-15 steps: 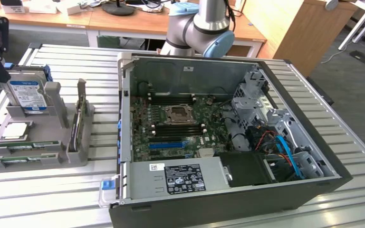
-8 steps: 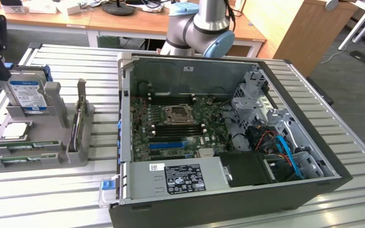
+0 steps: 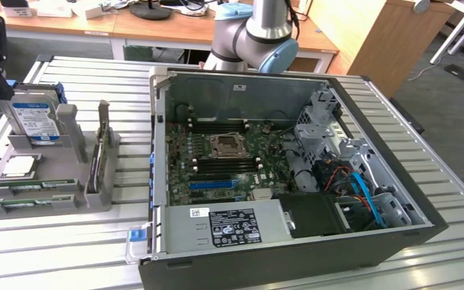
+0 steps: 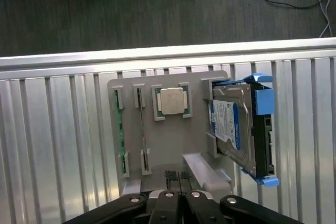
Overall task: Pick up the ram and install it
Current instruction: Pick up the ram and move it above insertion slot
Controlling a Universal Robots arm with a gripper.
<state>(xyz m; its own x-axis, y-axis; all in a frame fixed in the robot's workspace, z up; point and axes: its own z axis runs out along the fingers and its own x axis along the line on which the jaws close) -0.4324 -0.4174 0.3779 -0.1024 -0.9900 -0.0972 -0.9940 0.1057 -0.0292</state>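
Two green ram sticks lie on edge in the front slots of a grey holder at the exterior view's left. In the wrist view the ram shows as a thin green edge, with a second stick beside it. My black gripper hangs above the far end of the holder, by the hard drive, and apart from the ram. Its fingertips are shut together with nothing between them.
The holder also carries a silver processor chip and an upright hard drive with a blue-white label. An open computer case stands to the exterior view's right, its motherboard exposed. The table is ribbed metal.
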